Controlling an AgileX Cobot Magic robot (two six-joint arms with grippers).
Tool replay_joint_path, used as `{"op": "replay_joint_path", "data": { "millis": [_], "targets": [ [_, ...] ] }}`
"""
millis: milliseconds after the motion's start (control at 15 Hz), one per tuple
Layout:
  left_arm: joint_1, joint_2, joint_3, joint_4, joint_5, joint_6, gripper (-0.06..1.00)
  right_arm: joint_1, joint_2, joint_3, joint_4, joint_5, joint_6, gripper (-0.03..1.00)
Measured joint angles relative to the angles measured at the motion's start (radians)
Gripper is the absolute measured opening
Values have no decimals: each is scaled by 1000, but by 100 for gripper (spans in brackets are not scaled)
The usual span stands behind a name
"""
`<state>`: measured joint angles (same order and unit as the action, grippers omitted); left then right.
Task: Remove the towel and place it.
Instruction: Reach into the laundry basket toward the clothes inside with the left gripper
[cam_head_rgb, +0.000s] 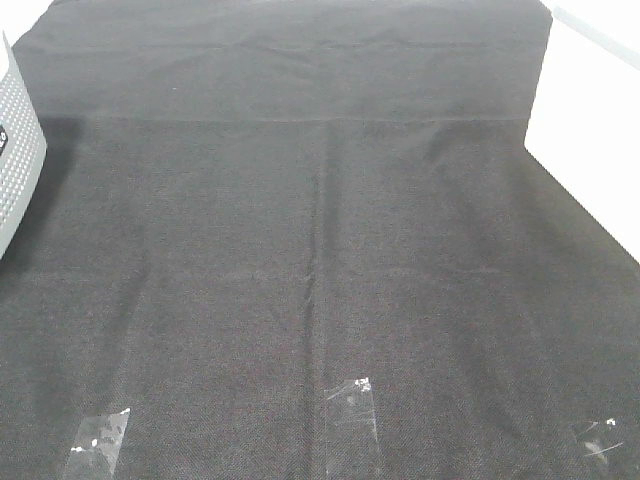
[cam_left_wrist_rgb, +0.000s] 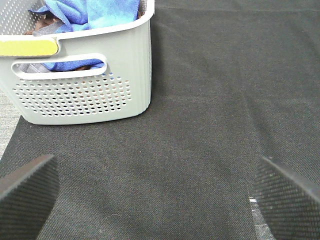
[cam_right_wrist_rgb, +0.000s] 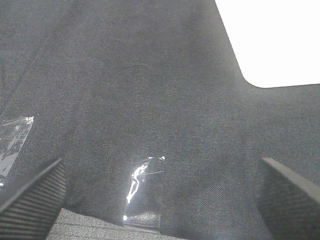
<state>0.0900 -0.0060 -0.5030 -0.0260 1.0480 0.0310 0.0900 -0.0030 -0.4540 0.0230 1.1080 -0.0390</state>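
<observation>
The royal-blue towel (cam_left_wrist_rgb: 92, 12) lies bunched inside a grey perforated basket (cam_left_wrist_rgb: 85, 95) in the left wrist view, with part of it showing through the handle slot. The basket's edge (cam_head_rgb: 18, 150) shows at the far left of the exterior high view; the towel is hidden there. My left gripper (cam_left_wrist_rgb: 157, 192) is open and empty, hovering over the black cloth short of the basket. My right gripper (cam_right_wrist_rgb: 160, 192) is open and empty over the black cloth near a strip of clear tape. Neither arm shows in the exterior high view.
A black cloth (cam_head_rgb: 320, 250) covers the table, held by clear tape strips (cam_head_rgb: 352, 405) along its near edge. Bare white table (cam_head_rgb: 595, 150) shows at the right. The basket has a yellow label (cam_left_wrist_rgb: 27, 47) on its rim and some dark items beside the towel.
</observation>
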Motion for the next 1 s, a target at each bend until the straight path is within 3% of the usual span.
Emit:
{"op": "replay_joint_path", "data": {
  "millis": [1000],
  "targets": [
    [0,0,0,4,-1,2,99,0,0,0,0,0,0,96]
  ]
}}
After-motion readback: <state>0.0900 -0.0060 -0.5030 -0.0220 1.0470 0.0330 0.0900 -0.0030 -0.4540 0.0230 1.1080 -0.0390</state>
